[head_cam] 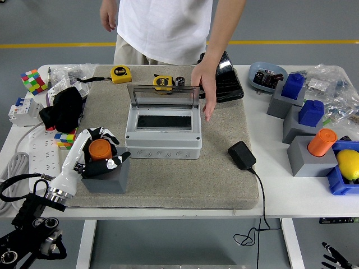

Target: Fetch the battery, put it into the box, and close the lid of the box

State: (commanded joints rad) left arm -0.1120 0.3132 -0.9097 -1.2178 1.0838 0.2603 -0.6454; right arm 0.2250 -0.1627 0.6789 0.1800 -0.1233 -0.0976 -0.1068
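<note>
Just left robot hand around battery, box beside

a cube puzzle sits at the tabletop's far left corner, a yellow tape measure on the grey mat, a black adapter near the mat's right edge, and a lemon in a blue bin at far right.
</note>
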